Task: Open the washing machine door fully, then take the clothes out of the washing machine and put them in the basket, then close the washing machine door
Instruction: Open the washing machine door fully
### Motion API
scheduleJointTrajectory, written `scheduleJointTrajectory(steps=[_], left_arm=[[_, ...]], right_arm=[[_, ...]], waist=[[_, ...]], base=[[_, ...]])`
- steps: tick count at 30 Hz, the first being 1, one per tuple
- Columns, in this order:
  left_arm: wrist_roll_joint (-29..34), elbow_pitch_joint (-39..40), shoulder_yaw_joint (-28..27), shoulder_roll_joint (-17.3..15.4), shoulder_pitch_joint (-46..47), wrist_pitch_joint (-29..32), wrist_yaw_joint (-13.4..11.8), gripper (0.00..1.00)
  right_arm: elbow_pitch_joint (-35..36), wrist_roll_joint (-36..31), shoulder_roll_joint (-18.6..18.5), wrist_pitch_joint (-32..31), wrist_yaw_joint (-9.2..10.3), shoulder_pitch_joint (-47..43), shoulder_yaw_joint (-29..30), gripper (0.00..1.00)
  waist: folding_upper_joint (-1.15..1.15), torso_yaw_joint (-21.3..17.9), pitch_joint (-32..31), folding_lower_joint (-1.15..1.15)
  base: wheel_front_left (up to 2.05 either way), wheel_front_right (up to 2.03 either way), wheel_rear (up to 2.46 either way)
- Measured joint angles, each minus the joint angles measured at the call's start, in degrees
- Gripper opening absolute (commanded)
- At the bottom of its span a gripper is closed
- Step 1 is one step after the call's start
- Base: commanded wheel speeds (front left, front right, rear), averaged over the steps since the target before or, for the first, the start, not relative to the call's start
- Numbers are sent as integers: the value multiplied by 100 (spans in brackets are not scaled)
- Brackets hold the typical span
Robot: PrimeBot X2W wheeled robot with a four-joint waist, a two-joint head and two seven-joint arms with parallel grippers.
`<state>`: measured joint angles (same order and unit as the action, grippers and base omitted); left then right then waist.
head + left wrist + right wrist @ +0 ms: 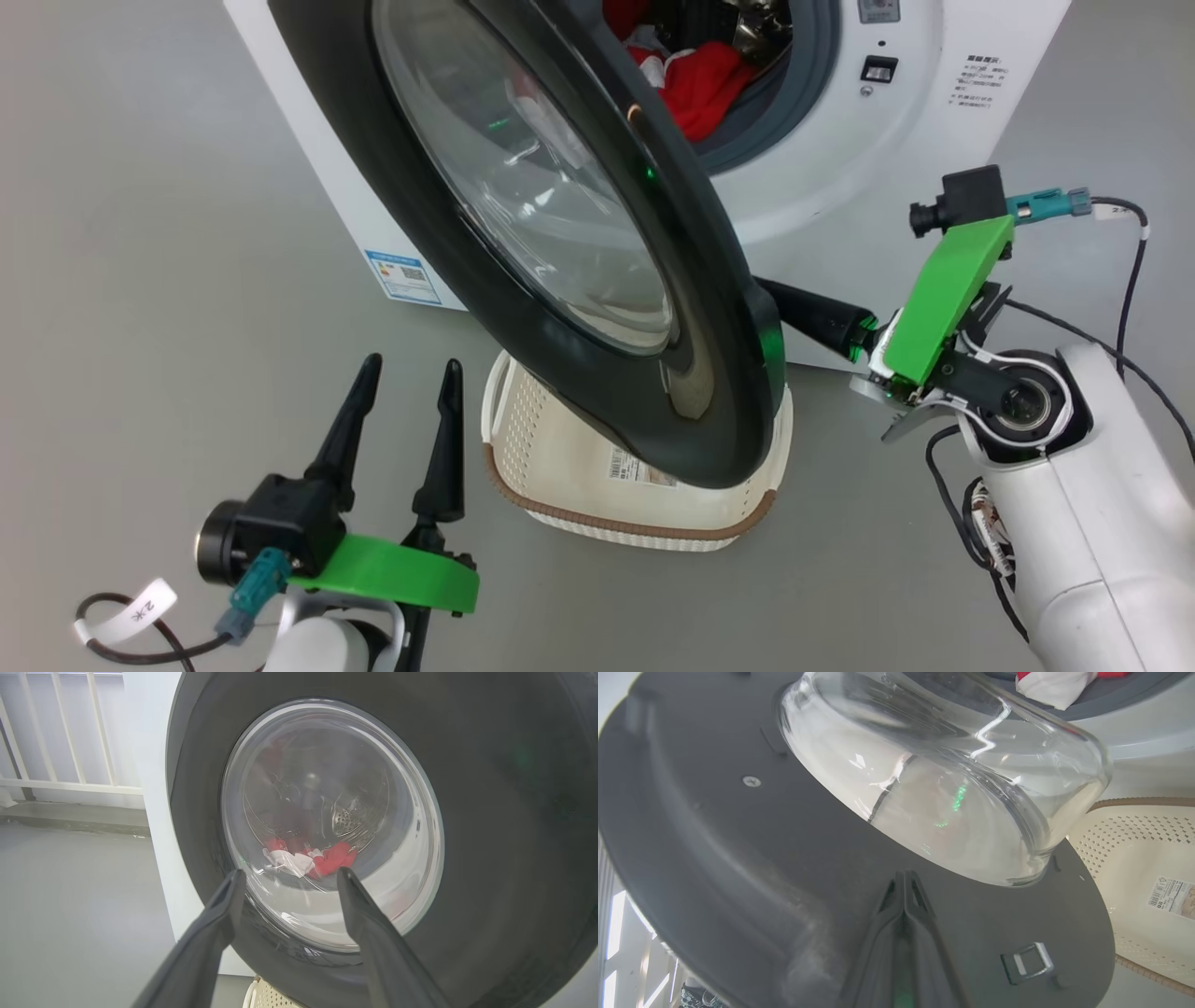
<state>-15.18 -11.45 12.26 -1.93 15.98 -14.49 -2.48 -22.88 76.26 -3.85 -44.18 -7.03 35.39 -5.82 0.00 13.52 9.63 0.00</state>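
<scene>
The washing machine stands with its door swung partway out. Red and white clothes lie in the drum, also seen through the glass as clothes. The basket sits on the floor under the door's lower edge. My right gripper is shut, empty, its tips against the door's dark inner face just below the glass bowl. In the head view the right gripper reaches behind the door's edge. My left gripper stands open, in front of the door's outer face and apart from it.
A metal latch hook sticks out of the door's inner face to the right of my fingers. The basket lies close beyond the door. A white railing runs behind the machine's side. Grey floor spreads to the left.
</scene>
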Motion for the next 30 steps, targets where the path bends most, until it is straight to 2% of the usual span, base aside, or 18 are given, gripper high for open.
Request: scheduleJointTrajectory(steps=[4,30], left_arm=[[-1,23,-15,-1,-87,0,0,100],[-11,122,-70,-5,-317,0,-2,100]], right_arm=[[147,194,-4,-73,0,-148,-121,0],[751,343,5,-353,-1,-854,-648,0]], waist=[[0,67,-66,0],[0,624,-316,0]], base=[[0,0,0],[0,0,0]])
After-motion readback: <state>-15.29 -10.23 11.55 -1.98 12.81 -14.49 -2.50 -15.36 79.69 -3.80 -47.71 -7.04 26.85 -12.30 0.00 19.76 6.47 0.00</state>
